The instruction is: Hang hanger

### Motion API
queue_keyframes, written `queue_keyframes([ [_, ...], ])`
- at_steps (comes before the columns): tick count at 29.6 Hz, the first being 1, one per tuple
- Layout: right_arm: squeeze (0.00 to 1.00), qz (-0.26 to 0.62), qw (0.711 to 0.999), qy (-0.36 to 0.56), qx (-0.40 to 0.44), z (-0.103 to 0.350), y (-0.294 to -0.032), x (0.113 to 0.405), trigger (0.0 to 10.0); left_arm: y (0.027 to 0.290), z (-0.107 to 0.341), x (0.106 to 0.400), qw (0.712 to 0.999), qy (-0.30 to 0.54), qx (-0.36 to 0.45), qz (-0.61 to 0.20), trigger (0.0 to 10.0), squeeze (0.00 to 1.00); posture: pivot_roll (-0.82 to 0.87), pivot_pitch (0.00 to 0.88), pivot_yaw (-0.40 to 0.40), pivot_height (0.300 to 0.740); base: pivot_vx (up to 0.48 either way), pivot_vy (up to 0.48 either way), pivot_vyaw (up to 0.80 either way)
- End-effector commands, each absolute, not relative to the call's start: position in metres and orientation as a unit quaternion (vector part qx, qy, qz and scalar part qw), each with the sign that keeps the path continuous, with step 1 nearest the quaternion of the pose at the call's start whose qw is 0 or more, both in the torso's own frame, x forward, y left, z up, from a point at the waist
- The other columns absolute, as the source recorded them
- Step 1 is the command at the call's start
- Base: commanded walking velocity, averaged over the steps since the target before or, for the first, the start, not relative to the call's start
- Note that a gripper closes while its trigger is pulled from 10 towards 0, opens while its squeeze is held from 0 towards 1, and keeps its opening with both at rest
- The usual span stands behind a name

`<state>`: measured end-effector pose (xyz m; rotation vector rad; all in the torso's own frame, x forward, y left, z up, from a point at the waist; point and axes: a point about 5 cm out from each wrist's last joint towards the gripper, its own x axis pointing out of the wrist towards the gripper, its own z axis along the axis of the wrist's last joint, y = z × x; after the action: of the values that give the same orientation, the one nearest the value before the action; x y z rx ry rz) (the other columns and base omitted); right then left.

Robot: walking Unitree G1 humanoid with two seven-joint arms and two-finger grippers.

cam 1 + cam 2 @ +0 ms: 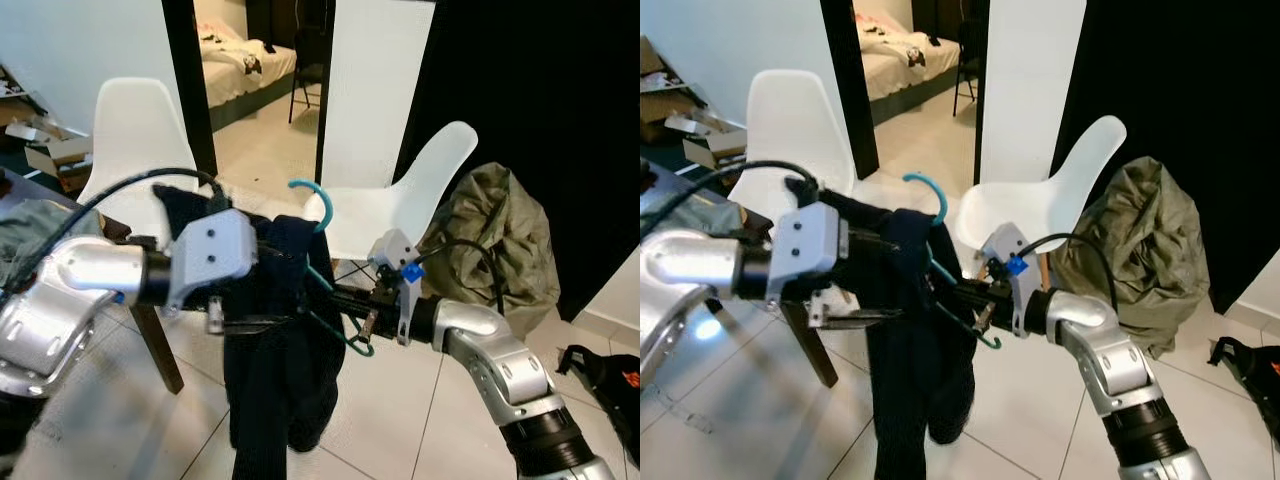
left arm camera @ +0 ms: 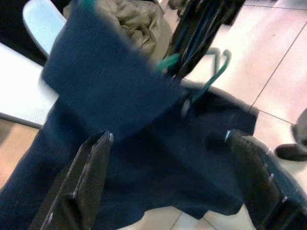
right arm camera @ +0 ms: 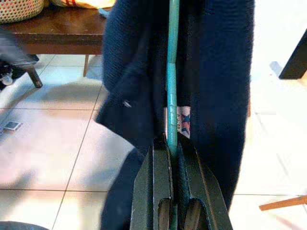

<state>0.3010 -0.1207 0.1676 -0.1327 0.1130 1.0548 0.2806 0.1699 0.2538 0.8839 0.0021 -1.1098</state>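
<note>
— Where's the hanger?
— The teal hanger [image 1: 322, 262] sits mid-air between both arms, its hook up, a dark navy garment [image 1: 285, 350] draped over it. The right gripper [image 3: 173, 152] is pinched tight on its bar.
— And the left gripper [image 2: 168, 143]?
— Spread wide, fingers either side of the cloth, gripping nothing.
— Behind them?
— Two white chairs [image 1: 420, 195], an olive bag [image 1: 500, 235], then a doorway.

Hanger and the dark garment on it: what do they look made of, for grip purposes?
The hanger looks like thin wire with a smooth teal coating, likely plastic: slim, even, faintly glossy, and the right gripper has its jaws shut on it. The garment looks like soft navy knit, matte, with a fine ribbed texture, hanging in limp folds between the fingers of the open left gripper.
</note>
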Motion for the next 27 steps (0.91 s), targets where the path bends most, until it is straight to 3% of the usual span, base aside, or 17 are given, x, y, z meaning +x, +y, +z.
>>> queue_keyframes([
  [1, 0.0, 0.506, 0.86, 0.028, -0.061, 0.176, -0.119, 0.301, 10.0, 0.17, 0.25, 0.281, 0.749, 0.009, 0.423, -0.51, 10.0, 1.0, 0.06, 0.0, -0.026, 0.74, 0.0, 0.0, 0.0],
  [2, 0.0, 0.509, 0.858, 0.028, -0.059, 0.175, -0.119, 0.3, 10.0, 0.173, 0.247, 0.282, 0.748, 0.019, 0.43, -0.506, 10.0, 0.32, 0.06, 0.0, -0.028, 0.74, 0.0, 0.0, 0.0],
  [3, 0.0, 0.509, 0.858, 0.028, -0.057, 0.175, -0.119, 0.3, 10.0, 0.174, 0.246, 0.282, 0.748, 0.022, 0.43, -0.505, 10.0, 0.0, 0.05, 0.0, -0.025, 0.74, 0.0, 0.0, 0.0],
  [12, 0.0, 0.537, 0.841, 0.034, -0.062, 0.173, -0.127, 0.289, 10.0, 0.187, 0.293, 0.276, 0.782, -0.067, 0.356, -0.507, 10.0, 0.0, 0.06, 0.0, -0.021, 0.74, 0.0, 0.0, 0.0],
  [18, 0.0, 0.575, 0.814, 0.033, -0.072, 0.178, -0.135, 0.278, 10.0, 0.208, 0.335, 0.267, 0.783, -0.122, 0.327, -0.515, 10.0, 0.0, 0.06, 0.0, -0.02, 0.74, 0.0, 0.0, 0.0],
  [27, 0.0, 0.619, 0.782, 0.031, -0.075, 0.186, -0.136, 0.266, 10.0, 0.225, 0.32, 0.271, 0.754, -0.043, 0.356, -0.55, 10.0, 0.0, 0.06, 0.0, -0.01, 0.74, 0.0, 0.0, 0.0],
])
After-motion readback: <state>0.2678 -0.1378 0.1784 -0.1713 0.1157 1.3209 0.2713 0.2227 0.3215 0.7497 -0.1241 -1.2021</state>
